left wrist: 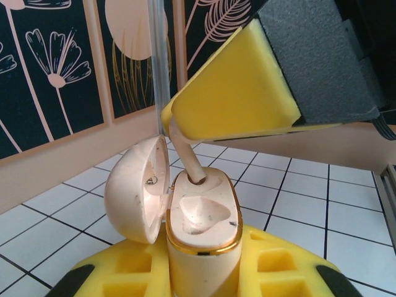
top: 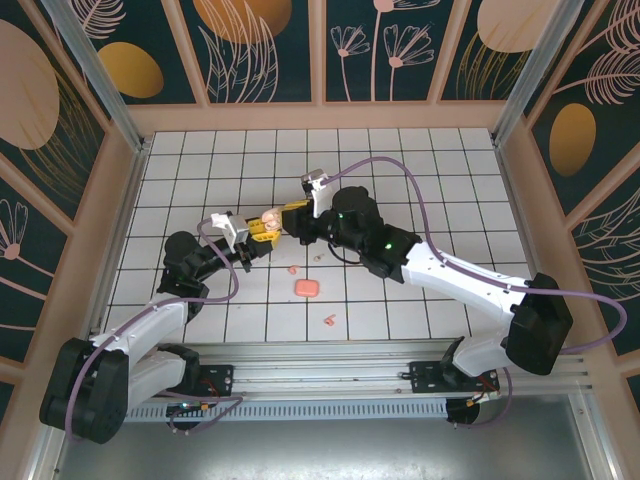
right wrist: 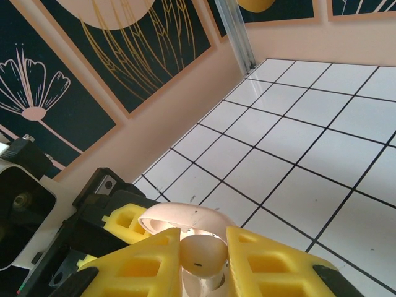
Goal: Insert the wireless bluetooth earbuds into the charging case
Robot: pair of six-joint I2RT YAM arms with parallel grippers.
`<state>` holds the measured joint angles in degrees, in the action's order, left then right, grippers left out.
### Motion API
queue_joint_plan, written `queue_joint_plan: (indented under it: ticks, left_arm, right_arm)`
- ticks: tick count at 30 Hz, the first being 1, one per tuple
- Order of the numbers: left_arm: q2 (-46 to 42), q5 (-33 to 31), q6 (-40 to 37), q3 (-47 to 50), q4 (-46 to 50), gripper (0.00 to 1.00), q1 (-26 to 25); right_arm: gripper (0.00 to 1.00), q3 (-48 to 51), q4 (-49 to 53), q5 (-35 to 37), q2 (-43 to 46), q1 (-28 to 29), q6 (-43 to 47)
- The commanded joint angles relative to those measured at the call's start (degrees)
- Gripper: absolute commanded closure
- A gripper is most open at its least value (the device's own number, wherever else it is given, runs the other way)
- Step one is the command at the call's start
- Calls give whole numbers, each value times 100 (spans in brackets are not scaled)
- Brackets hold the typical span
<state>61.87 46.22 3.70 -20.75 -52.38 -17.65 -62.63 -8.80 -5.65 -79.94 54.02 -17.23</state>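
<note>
Tiled tabletop [top: 400, 160] below. My left hand [top: 258, 232] clamps the open cream case [left wrist: 204, 213]. My right hand [top: 293, 218] pinches a cream bud [left wrist: 187, 154], tip just entering the case. An off-angle push could jam the bud or twist the case loose.

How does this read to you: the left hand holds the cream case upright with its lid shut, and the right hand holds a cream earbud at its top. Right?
Not quite. The lid is open, swung to the side of the cream case, as the left wrist view shows. The rest stands: the left hand holds the case upright, and the right hand holds a cream earbud at its top.
</note>
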Motion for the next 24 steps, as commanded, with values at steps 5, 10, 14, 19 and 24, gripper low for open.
queue_joint_plan:
  ticks: [5, 10, 14, 19, 24]
  left_arm:
    - [-61, 4, 150, 10, -369, 87, -33]
    - [-104, -18, 148, 19, -369, 87, -29]
    - [-114, -38, 133, 27, -351, 87, -28]
    - [-113, -77, 125, 27, -349, 87, -29]
    - [-113, -77, 126, 31, -351, 87, -29]
  right_arm:
    - [79, 14, 161, 185, -57, 125, 158]
    - [79, -47, 436, 624, -50, 214, 336]
    - [79, -13, 439, 627, -16, 276, 392]
    - [79, 4, 539, 553, -10, 396, 481]
    - [78, 14, 712, 474, 30, 469, 528]
